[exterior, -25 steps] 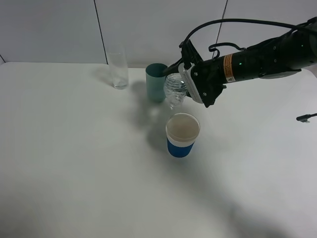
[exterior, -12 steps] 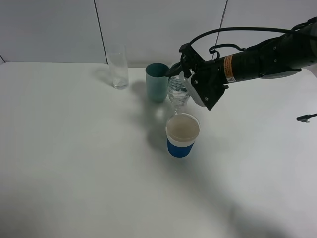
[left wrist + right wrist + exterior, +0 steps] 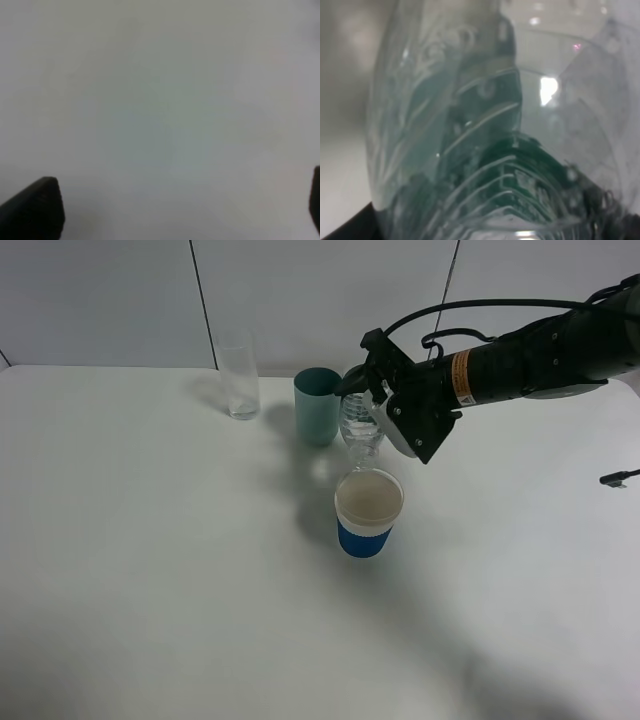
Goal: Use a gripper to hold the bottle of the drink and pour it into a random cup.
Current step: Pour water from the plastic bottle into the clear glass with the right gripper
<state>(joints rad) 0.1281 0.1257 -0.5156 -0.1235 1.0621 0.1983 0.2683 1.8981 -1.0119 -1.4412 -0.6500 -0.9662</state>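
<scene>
My right gripper (image 3: 382, 412) is shut on the clear ribbed bottle of the drink (image 3: 359, 430). It holds the bottle tipped neck-down just above the white cup with the blue band (image 3: 367, 512). The bottle fills the right wrist view (image 3: 485, 125), a teal-green tumbler showing through it low in that picture. The cup stands upright mid-table with a pale surface inside. Two black fingertips (image 3: 35, 207) of my left gripper (image 3: 180, 210) show far apart over bare white table; that arm is out of the high view.
A teal-green tumbler (image 3: 317, 405) stands right behind the bottle. A tall clear glass (image 3: 239, 381) stands further left at the back. A black cable end (image 3: 618, 478) lies at the right edge of the white table (image 3: 150, 560).
My right gripper has lowered and turned, bringing the bottle's neck down closer to the cup's rim. The cup and other vessels have not moved.
</scene>
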